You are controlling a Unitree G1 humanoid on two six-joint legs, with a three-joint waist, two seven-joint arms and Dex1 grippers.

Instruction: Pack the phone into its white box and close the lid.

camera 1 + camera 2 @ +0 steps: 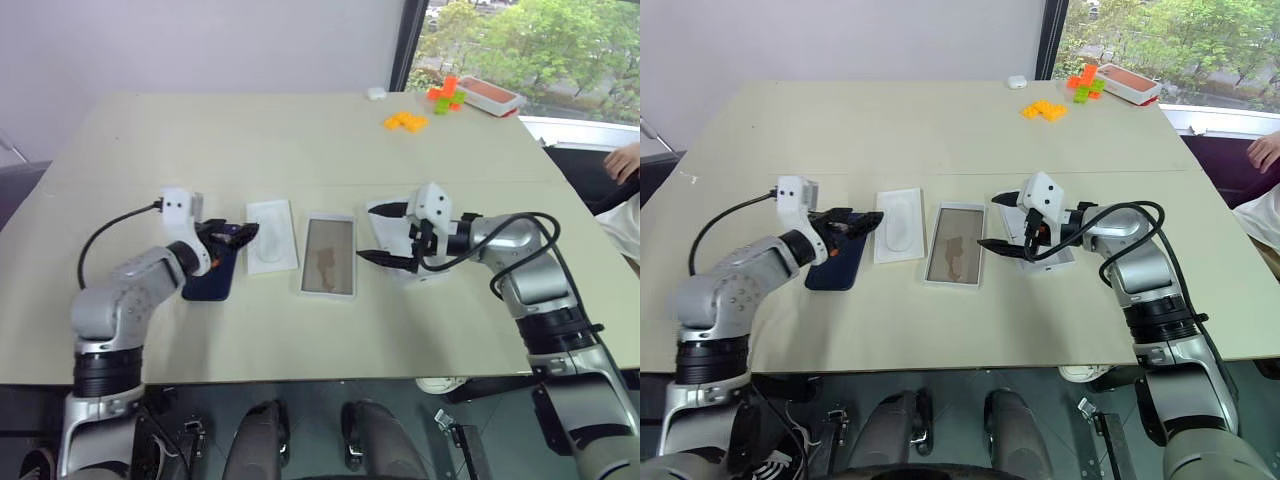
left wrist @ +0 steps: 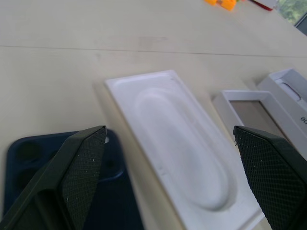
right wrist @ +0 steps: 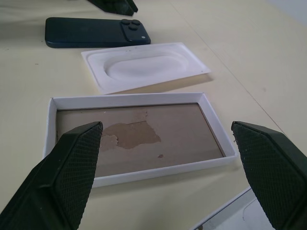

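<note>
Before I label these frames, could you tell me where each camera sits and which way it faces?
Left and right eye views: on the head, looking down over the table; both arms show, left gripper over the phone, right gripper over the lid.
Left wrist view: between its open fingers, toward the insert.
Right wrist view: between its open fingers, toward the white box.
Both wrist views share insert, box and phone.

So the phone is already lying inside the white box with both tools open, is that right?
Not quite. The phone lies on the table beyond the white insert, and the white box holds nothing, as the right wrist view shows. Both tools, left tool and right tool, are open.
</note>
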